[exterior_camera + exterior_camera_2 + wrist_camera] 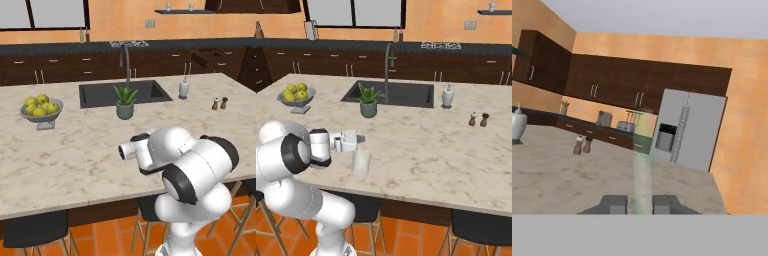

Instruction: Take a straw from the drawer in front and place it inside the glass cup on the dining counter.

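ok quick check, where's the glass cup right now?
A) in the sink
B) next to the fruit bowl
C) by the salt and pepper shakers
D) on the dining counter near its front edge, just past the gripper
D. In the right base view the glass cup stands upright on the dining counter near the front edge, just beyond the gripper, well apart from the sink, the shakers and the fruit bowl.

No legible text, labels or numbers, perhaps lost to the coarse render
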You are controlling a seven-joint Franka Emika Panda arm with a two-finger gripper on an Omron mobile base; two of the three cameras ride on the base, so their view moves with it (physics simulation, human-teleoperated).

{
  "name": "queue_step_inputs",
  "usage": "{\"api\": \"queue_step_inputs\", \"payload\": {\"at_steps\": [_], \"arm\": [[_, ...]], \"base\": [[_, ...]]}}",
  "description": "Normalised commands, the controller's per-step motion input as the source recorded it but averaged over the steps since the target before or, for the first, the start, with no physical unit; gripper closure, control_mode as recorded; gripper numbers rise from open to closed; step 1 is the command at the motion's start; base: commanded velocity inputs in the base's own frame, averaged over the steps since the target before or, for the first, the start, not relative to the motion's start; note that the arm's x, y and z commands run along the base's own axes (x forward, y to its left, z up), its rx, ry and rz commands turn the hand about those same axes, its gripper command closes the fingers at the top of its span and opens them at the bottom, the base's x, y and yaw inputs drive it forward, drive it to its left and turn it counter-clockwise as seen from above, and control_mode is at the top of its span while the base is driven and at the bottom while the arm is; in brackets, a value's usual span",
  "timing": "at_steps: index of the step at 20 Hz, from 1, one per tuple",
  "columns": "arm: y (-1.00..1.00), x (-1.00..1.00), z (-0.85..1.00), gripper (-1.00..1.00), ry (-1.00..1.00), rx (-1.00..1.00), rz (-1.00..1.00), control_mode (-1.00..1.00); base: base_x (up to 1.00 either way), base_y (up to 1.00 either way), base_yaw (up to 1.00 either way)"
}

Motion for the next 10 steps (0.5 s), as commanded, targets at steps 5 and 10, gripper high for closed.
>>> {"api": "queue_step_inputs", "payload": {"at_steps": [5,10], "arm": [[0.00,-0.13,-0.32,1.00,0.00,0.00,0.00,-1.00],[0.00,-0.49,-0.27,1.00,0.00,0.00,0.00,-1.00]], "base": [[0.00,0.00,0.00],[0.00,0.00,0.00]]}}
